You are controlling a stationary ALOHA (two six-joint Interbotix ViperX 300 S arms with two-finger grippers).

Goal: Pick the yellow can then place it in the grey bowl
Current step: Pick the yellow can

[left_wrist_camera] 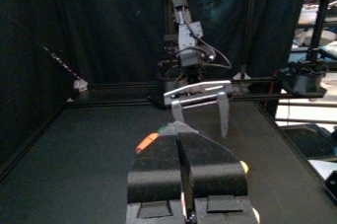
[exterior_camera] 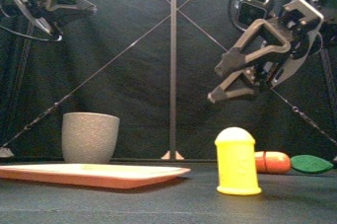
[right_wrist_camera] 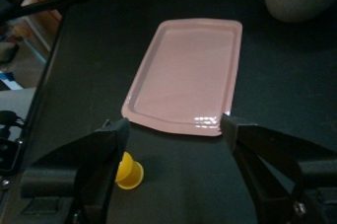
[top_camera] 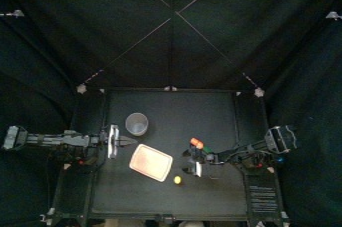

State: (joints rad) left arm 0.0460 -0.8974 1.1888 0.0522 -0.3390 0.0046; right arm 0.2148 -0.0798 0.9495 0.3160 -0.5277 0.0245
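Yellow can (exterior_camera: 238,162): stands upright on the table (top_camera: 214,111) near the front edge, just beside the tray (exterior_camera: 93,174) and free of it. The bowl (exterior_camera: 90,136) stands behind the tray, well apart from the can.

Right gripper (right_wrist_camera: 171,124): jaws spread wide, holding nothing, raised above the table. In the right wrist view the can (right_wrist_camera: 128,172) sits low between the jaws, close to one of them, not centred. Left gripper (left_wrist_camera: 186,164): jaws closed on nothing, parked at the left side.

Step in hand, as judged: approach and grasp.
1. Centre the jaws over the can before descending; the present offset risks one jaw knocking it over.
2. Descend vertically and close on the straight lower body, not the rounded cap, which would likely slip.
3. Lift clear of the tray rim before crossing to the bowl.
4. Release low over the bowl's mouth; the bowl is much wider than the can, but keep the can upright.

Count:
- can: one
- bowl: one
- tray: one
- orange toy (exterior_camera: 273,162): one, lying right of the can
- green leafy top: one, part of the orange toy
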